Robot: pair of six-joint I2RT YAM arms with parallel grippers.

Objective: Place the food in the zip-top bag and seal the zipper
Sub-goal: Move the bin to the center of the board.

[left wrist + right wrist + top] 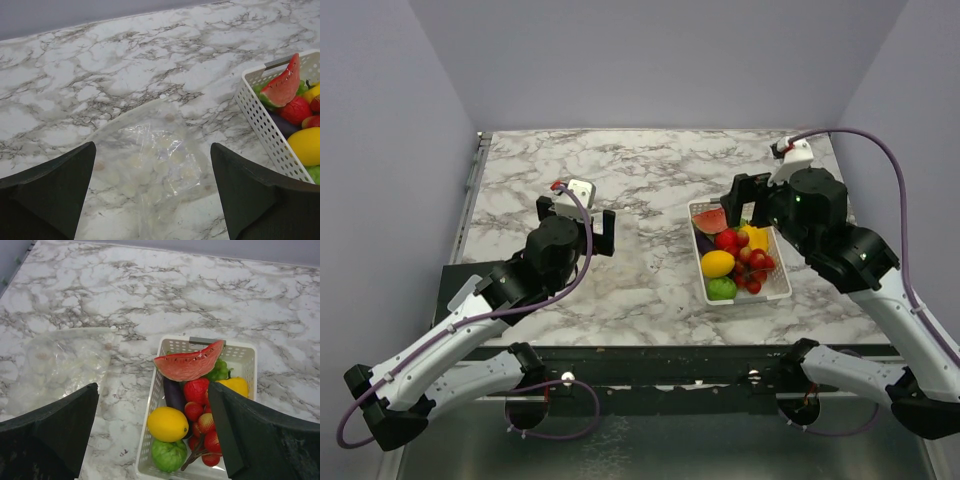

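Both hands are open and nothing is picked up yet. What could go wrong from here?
1. The zip-top bag lies flat and nearly invisible on the marble table. I cannot tell where its mouth opens, so the left hand might pinch both layers together.
2. The toy fruits sit crowded in the white basket. The right hand, reaching for the watermelon slice, may knock neighbours or catch the rim.

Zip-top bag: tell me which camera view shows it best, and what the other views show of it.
The left wrist view. The zip-top bag lies large in mid-frame there, with its creases and pale dots plain. The right wrist view shows it smaller and fainter, at the left of the frame. In the top external view I cannot make it out.
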